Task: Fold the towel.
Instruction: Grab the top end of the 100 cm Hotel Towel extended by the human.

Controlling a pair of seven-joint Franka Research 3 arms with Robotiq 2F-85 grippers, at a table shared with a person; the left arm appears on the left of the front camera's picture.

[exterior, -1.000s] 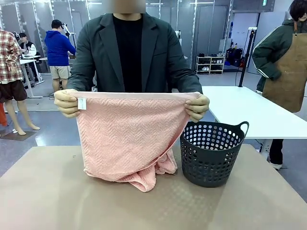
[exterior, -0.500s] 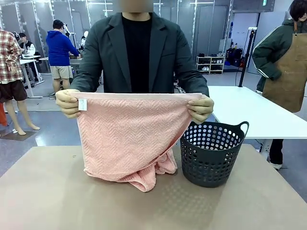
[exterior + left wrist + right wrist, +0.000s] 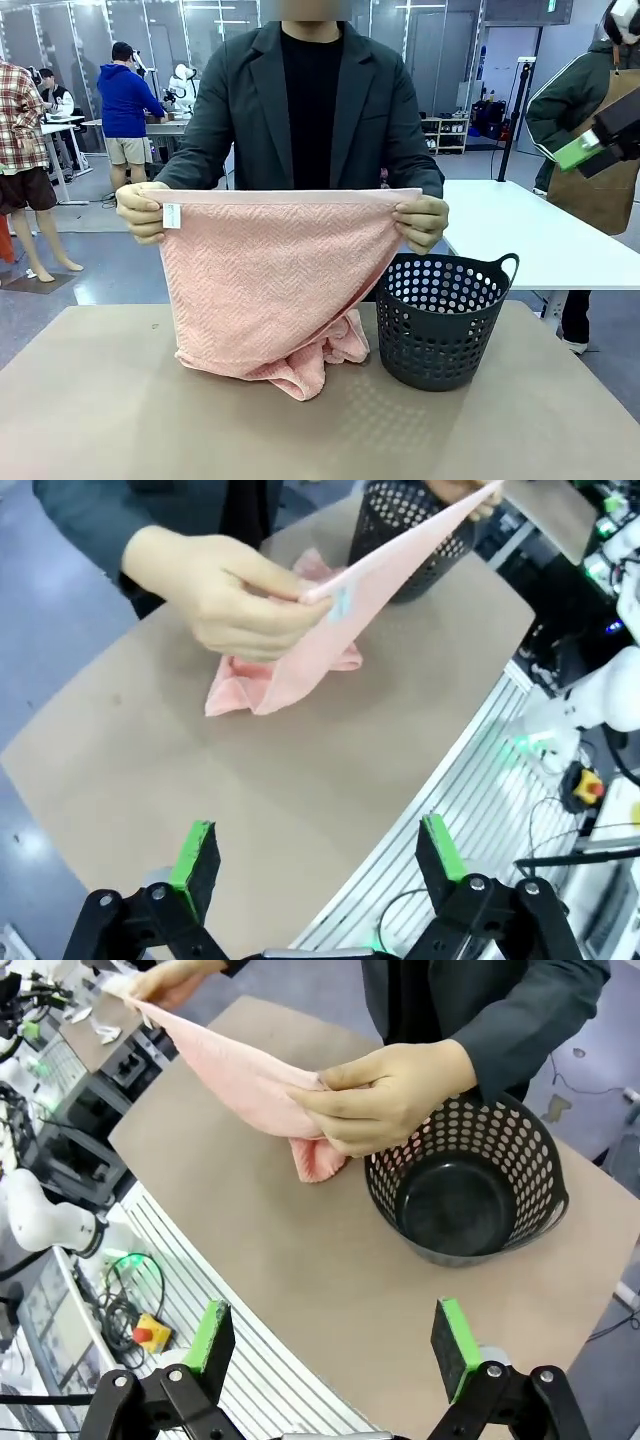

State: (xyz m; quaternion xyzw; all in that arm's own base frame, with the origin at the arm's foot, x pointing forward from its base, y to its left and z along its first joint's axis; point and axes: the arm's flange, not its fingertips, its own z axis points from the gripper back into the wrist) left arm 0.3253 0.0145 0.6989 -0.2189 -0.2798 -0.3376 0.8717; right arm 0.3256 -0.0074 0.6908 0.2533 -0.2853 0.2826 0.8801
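Since a second ago the person has straightened and drifted toward 3 o'clock, drawing the towel's [image 3: 270, 280] top hem tauter, and a green pad [image 3: 575, 152] of my right tool [image 3: 332, 1335] has come into the front view at 2 o'clock.

On the tan counter [image 3: 120, 420] I see the towel held up like a curtain at the far side. Its lower end lies bunched on the surface at 6 o'clock of the hem. At 3 o'clock of that bunch, just beside it, stands the dark perforated basket [image 3: 440, 330], upright.

One hand [image 3: 140, 213] pinches the hem's 9 o'clock corner and the other hand [image 3: 422, 220] its 3 o'clock corner.

Both tools hang above the counter's near edge, well apart from the cloth. The right tool's fingers are spread wide with nothing between them, and so are those of the left tool [image 3: 318, 845].

The small white label [image 3: 171, 216] sits beside the 9 o'clock hand.
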